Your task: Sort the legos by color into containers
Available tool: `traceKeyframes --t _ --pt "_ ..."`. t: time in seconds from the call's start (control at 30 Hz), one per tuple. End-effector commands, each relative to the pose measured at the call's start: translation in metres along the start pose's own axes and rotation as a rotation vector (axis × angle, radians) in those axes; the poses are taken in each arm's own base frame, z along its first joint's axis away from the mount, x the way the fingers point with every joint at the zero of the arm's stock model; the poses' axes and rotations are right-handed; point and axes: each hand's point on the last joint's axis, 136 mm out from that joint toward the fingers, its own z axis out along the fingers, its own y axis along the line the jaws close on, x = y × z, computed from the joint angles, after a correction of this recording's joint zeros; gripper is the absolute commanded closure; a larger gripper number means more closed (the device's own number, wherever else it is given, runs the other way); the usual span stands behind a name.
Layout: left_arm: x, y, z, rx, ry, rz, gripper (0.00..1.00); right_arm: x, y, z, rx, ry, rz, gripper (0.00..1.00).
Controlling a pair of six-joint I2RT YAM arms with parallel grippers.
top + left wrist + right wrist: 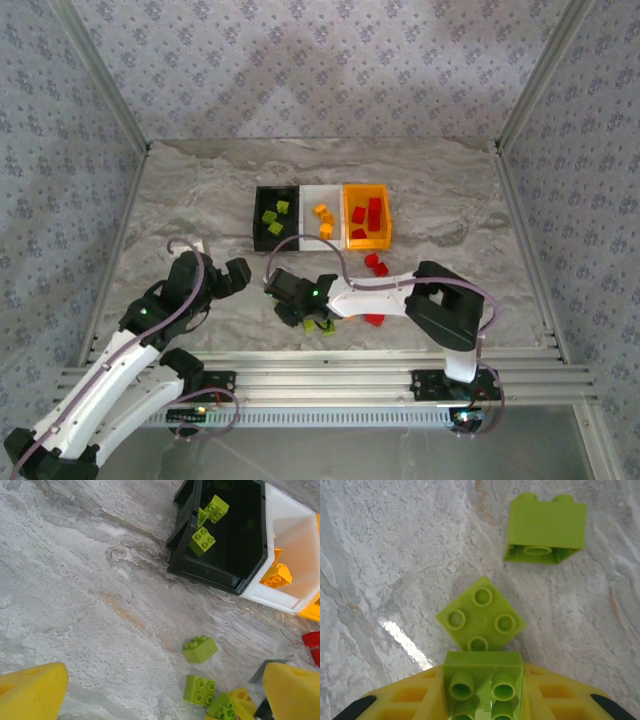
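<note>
My right gripper [482,687] is shut on a lime green lego [482,672], held low over the table. Just ahead of it lie two more green legos, one studs-up [481,614] and one on its side [546,527]. From above, the right gripper [288,297] is in front of the bins, beside green legos [320,325]. The left gripper [228,278] stands open to its left, its yellow pads [30,690] far apart over bare table. The black bin [257,215] holds green legos, the white bin [310,192] orange ones, the orange-yellow bin [385,215] red ones.
Loose red legos [376,265] lie in front of the orange-yellow bin and another [374,320] lies by the right arm. Patterned walls enclose the marble table [200,200] on three sides. The left wrist view has the black bin [180,565] at upper right, with green legos [200,650] lower right.
</note>
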Motion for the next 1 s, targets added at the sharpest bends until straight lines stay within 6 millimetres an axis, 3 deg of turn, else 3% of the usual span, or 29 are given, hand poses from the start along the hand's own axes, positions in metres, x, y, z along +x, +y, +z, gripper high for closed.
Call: traceKeyframes --t 0.0,0.17,0.3,0.47,0.6,0.8,0.9,0.97 --pt "-0.003 -0.001 -0.005 0.01 -0.006 -0.026 0.0 -0.02 -0.004 -0.028 0.008 -0.083 0.017 0.66" --pt "0.002 -0.001 -0.003 0.029 0.004 -0.031 0.0 -0.058 -0.015 -0.061 -0.008 -0.186 0.064 0.66" --pt "0.007 -0.001 0.0 0.032 0.019 -0.037 0.0 -0.112 -0.042 -0.073 -0.011 -0.295 0.16 0.66" --pt "0.014 0.001 0.003 0.039 0.037 -0.039 0.0 -0.165 -0.07 -0.058 -0.03 -0.346 0.242 0.66" --pt "0.022 0.002 0.006 0.05 0.061 -0.04 0.01 -0.197 -0.095 -0.033 0.003 -0.355 0.282 0.66" --pt "0.035 -0.005 0.013 0.102 0.105 -0.039 0.01 -0.214 -0.133 0.003 0.054 -0.321 0.366 0.64" --pt "0.038 -0.006 0.016 0.111 0.12 -0.031 0.02 -0.222 -0.141 0.011 0.044 -0.327 0.393 0.56" --pt "0.041 -0.01 0.019 0.13 0.134 -0.025 0.02 -0.231 -0.146 0.009 0.031 -0.343 0.407 0.41"
